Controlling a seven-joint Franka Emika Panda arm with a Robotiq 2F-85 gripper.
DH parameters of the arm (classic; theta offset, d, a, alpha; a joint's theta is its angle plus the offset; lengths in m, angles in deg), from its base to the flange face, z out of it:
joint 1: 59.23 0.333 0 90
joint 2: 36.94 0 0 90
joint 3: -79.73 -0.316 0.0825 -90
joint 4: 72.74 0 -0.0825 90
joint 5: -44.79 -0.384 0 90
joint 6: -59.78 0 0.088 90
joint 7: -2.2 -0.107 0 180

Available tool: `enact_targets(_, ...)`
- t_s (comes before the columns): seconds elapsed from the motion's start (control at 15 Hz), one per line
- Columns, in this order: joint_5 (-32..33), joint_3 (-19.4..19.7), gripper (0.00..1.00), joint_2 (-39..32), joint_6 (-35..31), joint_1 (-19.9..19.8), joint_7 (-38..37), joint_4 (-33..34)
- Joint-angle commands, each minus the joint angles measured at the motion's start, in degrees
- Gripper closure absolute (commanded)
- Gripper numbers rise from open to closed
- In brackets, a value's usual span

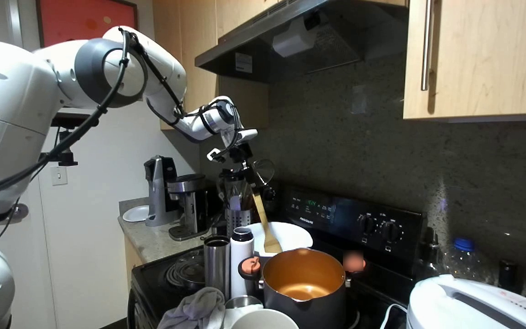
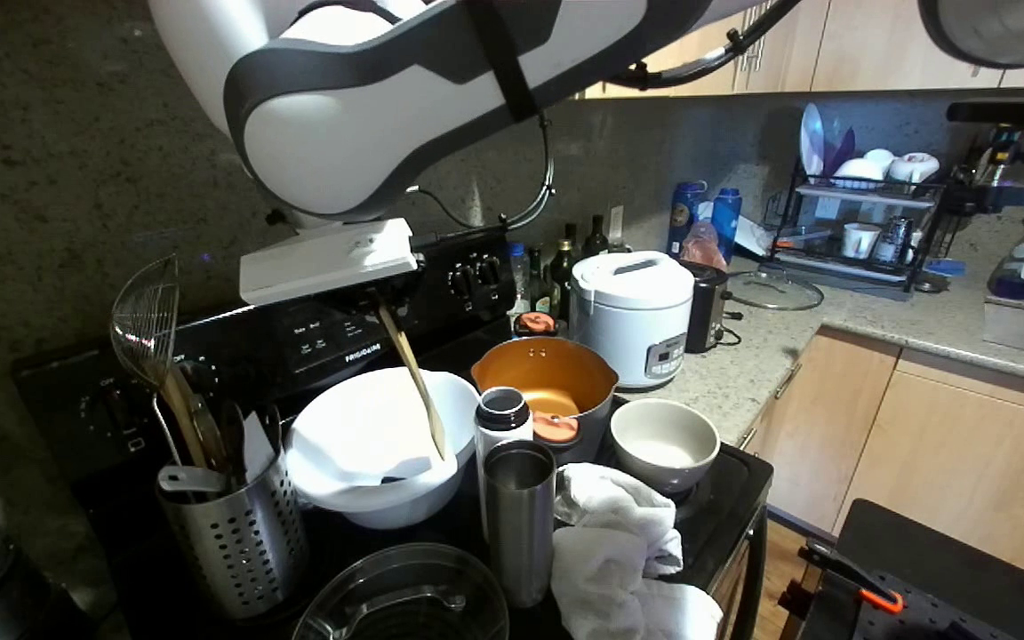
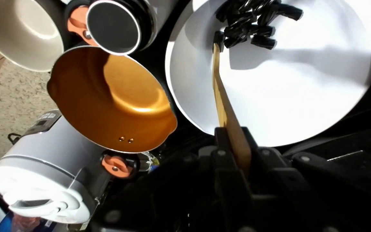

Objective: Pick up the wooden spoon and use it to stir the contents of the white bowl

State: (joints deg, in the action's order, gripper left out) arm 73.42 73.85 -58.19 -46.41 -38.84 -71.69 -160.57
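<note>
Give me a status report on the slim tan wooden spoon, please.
Black claw shut on wooden spoon. Flat end in wide, round, white bowl, by twisted black pieces. Possible obstacle: round, dark, orange-lined pot close beside bowl.

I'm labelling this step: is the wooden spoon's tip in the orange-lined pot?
No: the wrist view shows the wooden spoon reaching down into the white bowl.

The arm (image 1: 112, 73) is stretched out and slopes down toward the wrist (image 1: 213, 119), which is bent so that the gripper (image 3: 234, 137) points downward, a little tilted. Its two fingers (image 3: 221, 141) stand close together, in a narrow pinch.
</note>
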Motion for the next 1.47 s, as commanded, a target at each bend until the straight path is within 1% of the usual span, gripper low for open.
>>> enact_targets(0.0,5.3,1.2,0.95,-2.5,0.2,2.6,-4.8,2.3)
enact_targets(0.2,8.4,0.8,0.94,-3.7,-2.9,3.3,-9.1,2.6)
enact_targets(0.33,8.4,0.3,0.94,-4.5,-4.9,3.4,-10.5,3.1)
enact_targets(0.6,4.7,-0.6,0.94,-4.0,-12.5,2.4,-9.3,2.5)
enact_targets(0.73,1.2,-0.7,0.94,-3.7,-13.1,2.1,-7.3,2.7)
enact_targets(0.87,-3.2,-0.8,0.94,-3.2,-11.0,1.8,-4.2,3.3)
enact_targets(1.0,-6.8,-0.8,0.94,-3.0,-7.2,1.6,-0.6,4.7)
enact_targets(1.07,-7.5,-0.4,0.94,-3.0,-4.6,1.9,0.4,5.5)
enact_targets(1.2,-6.6,0.4,0.94,-3.3,1.4,2.7,0.8,7.4)
enact_targets(1.4,-3.0,1.1,0.95,-3.9,8.9,3.9,-0.4,9.6)
